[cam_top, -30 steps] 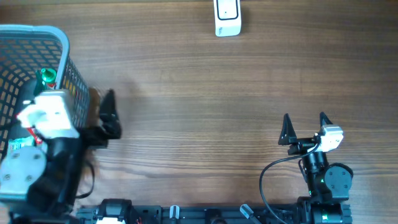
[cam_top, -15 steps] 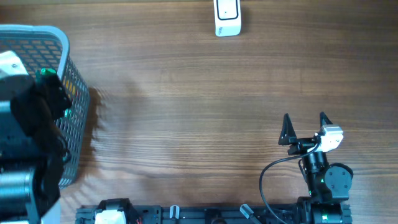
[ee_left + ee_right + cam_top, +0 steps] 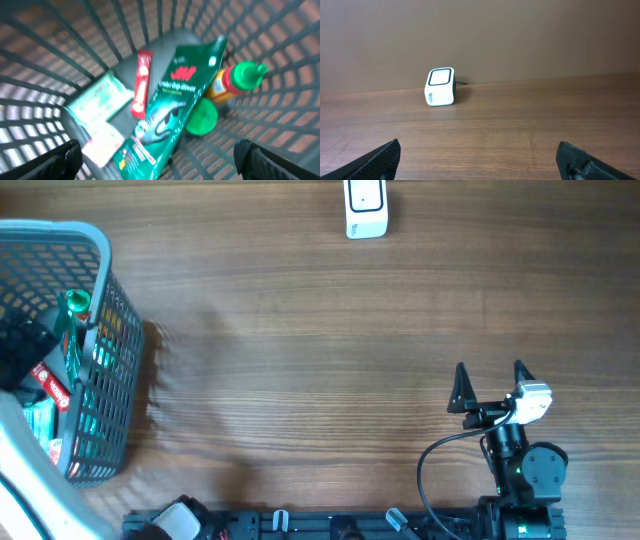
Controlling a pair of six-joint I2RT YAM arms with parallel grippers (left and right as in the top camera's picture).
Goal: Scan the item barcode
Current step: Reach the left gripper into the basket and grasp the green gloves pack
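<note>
A: Wood-grain table [image 3: 300,330] from edge to edge, and at its left end the grey wire basket [image 3: 105,250]. That's where the action is.

B: Yes, the left fingers [image 3: 62,159] are up above it, spread wide and holding nothing. I'd call this the picking stage, with no item taken yet.

A: Biggest thing below them is the green pouch [image 3: 170,110], lying slantwise on top of the heap. A pale green packet [image 3: 97,102] lies to its left, and a bottle [image 3: 235,80] with a green cap pokes out on the right.

B: And a slim red stick [image 3: 141,85] lies between packet and pouch. It's a blurry view, mind.

A: Over on the other side, the right fingers [image 3: 462,392] sit raised near the front edge, also wide and empty. They face the white scanner [image 3: 440,87] at the far edge, well apart.

B: Next move, as I read it: come down on one item, and the pouch looks easiest. Close on an edge, lift it clear of the wires, and carry it to the scanner's window with the barcode facing in. I can't make out a barcode from here.
</note>
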